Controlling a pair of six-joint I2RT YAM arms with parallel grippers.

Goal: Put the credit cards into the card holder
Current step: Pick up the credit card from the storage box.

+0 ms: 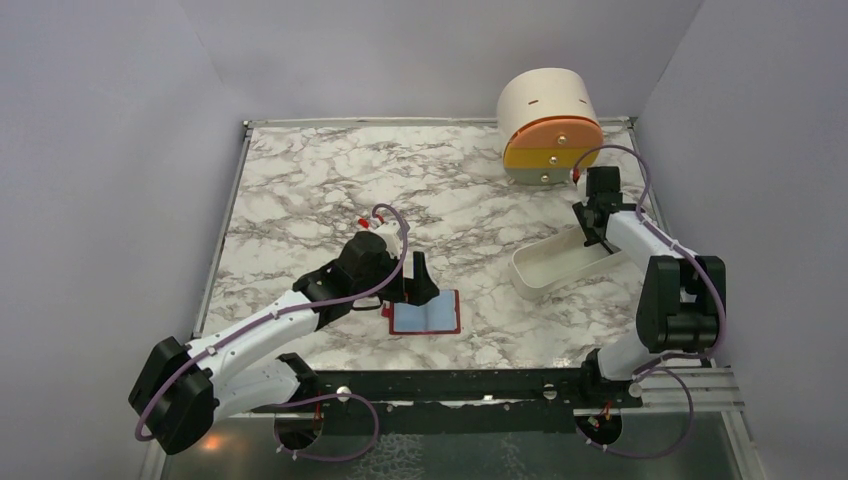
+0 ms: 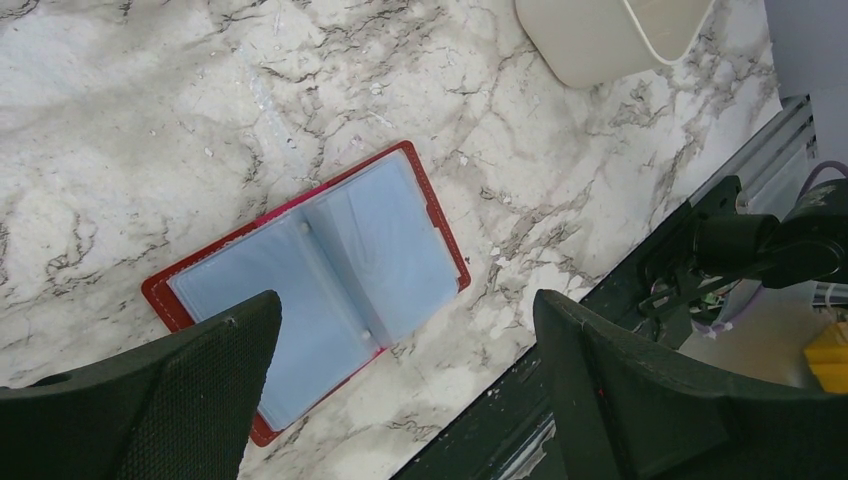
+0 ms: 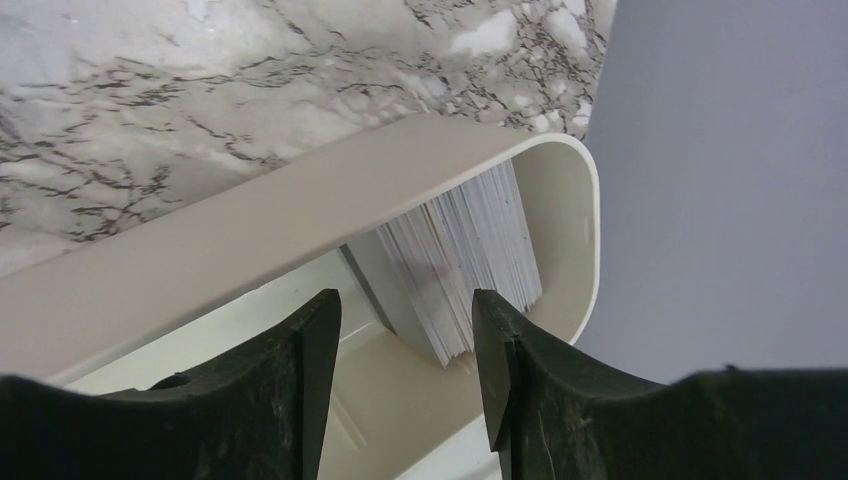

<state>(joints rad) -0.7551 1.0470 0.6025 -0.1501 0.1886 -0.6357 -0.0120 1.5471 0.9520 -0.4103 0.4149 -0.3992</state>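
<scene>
The card holder lies open on the marble near the front; it is red with pale blue clear sleeves and shows in the left wrist view. My left gripper hangs well above its far edge, open and empty. The credit cards stand as a thick stack on edge at one end of the white tray. Only their pale edges show. My right gripper is open inside the tray, its fingers either side of the stack's near end, not touching it. In the top view the right gripper hides the cards.
A round cream drawer unit with orange, yellow and grey drawer fronts stands at the back right, behind the tray. The black front rail runs close to the holder. Grey walls enclose the table; the right wall is close beside the tray.
</scene>
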